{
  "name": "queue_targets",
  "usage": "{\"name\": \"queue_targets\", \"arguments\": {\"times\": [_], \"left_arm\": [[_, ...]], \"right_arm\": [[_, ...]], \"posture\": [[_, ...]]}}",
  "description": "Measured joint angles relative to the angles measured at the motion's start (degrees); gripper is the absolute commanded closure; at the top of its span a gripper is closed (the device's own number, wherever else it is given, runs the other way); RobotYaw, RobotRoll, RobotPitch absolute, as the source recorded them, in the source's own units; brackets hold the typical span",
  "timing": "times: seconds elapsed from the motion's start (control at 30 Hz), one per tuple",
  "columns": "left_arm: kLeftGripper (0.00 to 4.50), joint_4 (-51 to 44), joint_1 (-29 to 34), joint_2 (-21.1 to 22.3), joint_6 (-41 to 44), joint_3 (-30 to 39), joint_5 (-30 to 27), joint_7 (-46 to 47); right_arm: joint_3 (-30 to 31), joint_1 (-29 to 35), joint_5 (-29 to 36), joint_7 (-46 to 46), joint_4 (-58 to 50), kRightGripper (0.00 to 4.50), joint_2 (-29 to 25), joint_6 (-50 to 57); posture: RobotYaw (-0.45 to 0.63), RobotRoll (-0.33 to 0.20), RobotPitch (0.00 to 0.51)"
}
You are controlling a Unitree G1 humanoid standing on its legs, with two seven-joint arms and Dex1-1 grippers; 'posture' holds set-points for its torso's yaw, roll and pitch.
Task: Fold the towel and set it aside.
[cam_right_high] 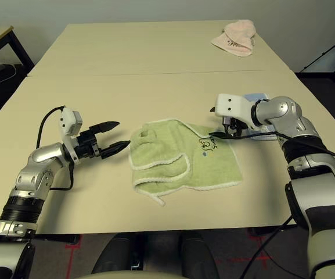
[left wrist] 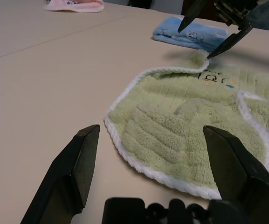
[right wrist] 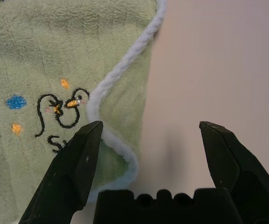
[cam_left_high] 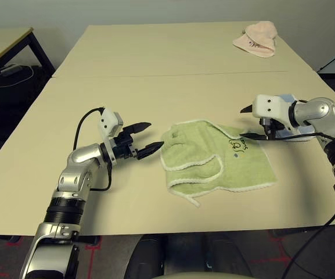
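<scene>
The light green towel [cam_left_high: 216,163] with white corded edging lies rumpled and partly folded over itself in the middle of the table, a small dark mark [cam_left_high: 237,143] near its far right corner. My left gripper [cam_left_high: 146,139] stands open just left of the towel's left edge, its fingertips a short way from the cloth. My right gripper [cam_left_high: 249,123] is open and points down at the towel's far right corner [right wrist: 125,158], with one finger [right wrist: 73,163] over the cloth and the other over bare table. Neither gripper holds anything.
A light blue folded towel [left wrist: 192,35] lies right behind my right gripper, near the table's right side. A pink cloth [cam_left_high: 256,38] sits at the far right corner of the table. A seam [cam_left_high: 155,75] crosses the tabletop. Another table [cam_left_high: 2,43] stands at far left.
</scene>
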Motion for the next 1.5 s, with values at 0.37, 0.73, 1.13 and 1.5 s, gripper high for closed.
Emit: {"name": "queue_targets", "arguments": {"times": [0.37, 0.73, 1.13, 1.5], "left_arm": [[0.00, -0.12, -0.01, -1.28, 0.00, -0.50, 0.31, 0.74], [0.00, 0.00, -0.45, -3.35, -0.69, -1.79, 0.88, 0.91], [0.00, 0.04, -0.48, -3.37, -1.11, -1.84, 1.08, 1.32], [0.00, 0.04, -0.49, -3.34, -1.84, -1.85, 1.78, 1.69]], "right_arm": [[-0.83, -2.84, 2.32, 8.87, 2.41, 0.03, -3.48, -6.16], [-0.53, -1.89, -0.62, 3.15, 3.30, 0.03, -4.58, -12.67], [0.75, -1.66, -5.03, -2.57, 6.49, 0.03, -2.19, -16.13], [1.68, -2.34, -6.59, -2.65, 7.81, 2.80, -0.66, -15.87]], "posture": [[0.13, 0.000, 0.087], [0.12, 0.000, 0.095], [0.13, 0.000, 0.091], [0.14, 0.000, 0.089]]}}
